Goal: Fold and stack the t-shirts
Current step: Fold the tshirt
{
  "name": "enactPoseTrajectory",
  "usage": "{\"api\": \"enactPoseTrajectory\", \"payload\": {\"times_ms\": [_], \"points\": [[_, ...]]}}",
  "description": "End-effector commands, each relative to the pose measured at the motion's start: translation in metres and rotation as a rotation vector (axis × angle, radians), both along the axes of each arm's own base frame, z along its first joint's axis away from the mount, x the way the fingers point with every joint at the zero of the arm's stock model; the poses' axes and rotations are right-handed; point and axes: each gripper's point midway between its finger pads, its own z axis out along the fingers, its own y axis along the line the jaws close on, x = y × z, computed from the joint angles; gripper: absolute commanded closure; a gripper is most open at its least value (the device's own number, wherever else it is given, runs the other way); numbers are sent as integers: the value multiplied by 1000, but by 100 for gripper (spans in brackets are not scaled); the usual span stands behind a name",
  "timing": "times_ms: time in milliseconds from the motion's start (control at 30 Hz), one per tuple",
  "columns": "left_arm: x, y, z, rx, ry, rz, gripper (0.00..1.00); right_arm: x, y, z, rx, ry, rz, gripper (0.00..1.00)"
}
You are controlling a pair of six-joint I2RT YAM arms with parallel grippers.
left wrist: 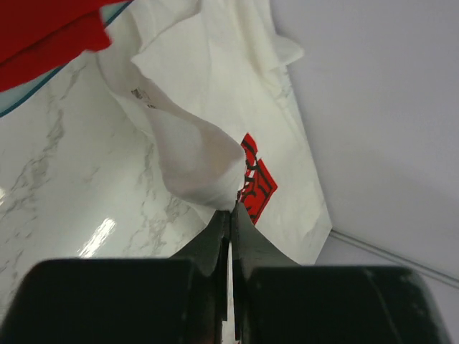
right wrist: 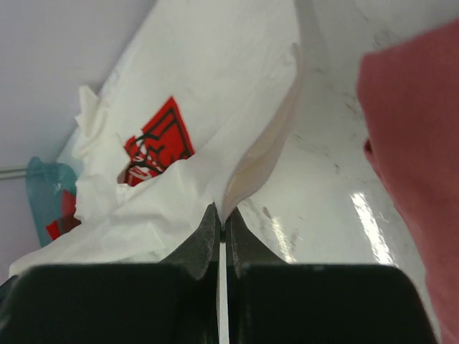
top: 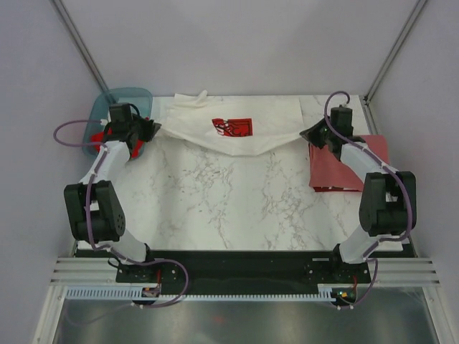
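Left pincer [left wrist: 231,212] and right pincer [right wrist: 221,215] are both pinching the white t-shirt [top: 188,119], so you're holding it spread for folding.

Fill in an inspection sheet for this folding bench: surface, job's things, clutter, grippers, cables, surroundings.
Surface: glossy marble-look table.
Job's things: white shirt at far edge, print up; brick-red shirt lying at right; bright red shirt in the teal tub.
Clutter: teal tub, far left corner.
Grippers: left gripper and right gripper each shut on a white shirt edge.
Cables: purple cables loop along both arms.
Surroundings: plain grey walls.
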Motion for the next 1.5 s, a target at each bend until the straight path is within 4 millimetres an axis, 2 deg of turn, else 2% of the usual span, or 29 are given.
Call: {"api": "enactPoseTrajectory", "payload": {"times_ms": [0,33,100,133,200,267,300,333,500,533,567,600,633,667,700,733,800,833,867,900,1000,1167,1233,1267,1300,1333,1367,1433,1467], "points": [[-26,1,62,20,-227,-22,98,-9,-1,26,3,-142,-1,100],[-38,1,34,12,-172,-18,98,-22,-2,5,-7,-104,-2,100],[-54,2,22,20,-157,-11,98,-46,-4,-11,-30,-79,4,100],[-67,2,-2,18,-108,-8,98,-54,-5,-15,-35,-75,4,100],[-89,2,-21,38,-78,-7,98,-78,-9,-26,-62,-53,0,100],[-105,3,-33,56,-62,-2,98,-93,-11,-33,-79,-40,-4,100],[-114,5,-29,69,-79,9,98,-106,-12,-37,-87,-28,-4,100],[-127,5,-45,74,-47,12,98,-113,-14,-39,-101,-25,-3,100],[-174,14,-69,122,37,83,98,-153,-17,-49,-127,-5,2,99],[-180,15,-63,140,17,85,98,-158,-16,-51,-126,-2,5,99],[-189,16,-68,148,43,84,98,-162,-17,-46,-128,-21,4,99],[-195,18,-70,160,53,93,98,-170,-17,-54,-130,5,6,99],[-202,17,-65,169,38,90,98,-174,-16,-55,-130,7,8,98],[-206,22,-66,191,46,113,98,-178,-17,-51,-132,-11,8,98],[-215,24,-71,203,74,121,98,-185,-17,-58,-136,12,8,98],[-220,26,-65,219,54,126,98,-188,-17,-58,-138,12,10,98],[-231,29,-69,238,80,138,97,-197,-19,-59,-148,17,9,97],[-234,29,-70,251,80,131,88,-200,-19,-60,-150,19,7,92],[-238,28,-67,257,69,126,72,-204,-21,-57,-160,7,3,86],[-244,28,-70,264,90,121,41,-208,-22,-59,-164,18,-1,70],[-254,29,-66,286,100,113,26,-215,-27,-51,-188,6,-15,57],[-257,30,-42,329,60,96,23,-214,-32,-32,-222,-1,-25,45],[-254,29,-35,339,51,79,22,-210,-32,-29,-232,5,-18,44],[-250,24,-27,332,31,52,22,-205,-32,-21,-238,-5,-18,44],[-245,23,-28,331,46,33,22,-202,-31,-18,-243,-5,-14,45],[-240,21,-26,328,44,20,22,-197,-31,-22,-257,21,-9,45],[-234,18,-17,327,25,-1,23,-188,-30,-9,-261,-1,-7,46],[-222,13,-22,313,54,-52,25,-172,-25,-5,-304,17,-1,48],[-214,9,-13,303,27,-73,25,-167,-14,-3,-316,13,25,49]]}}
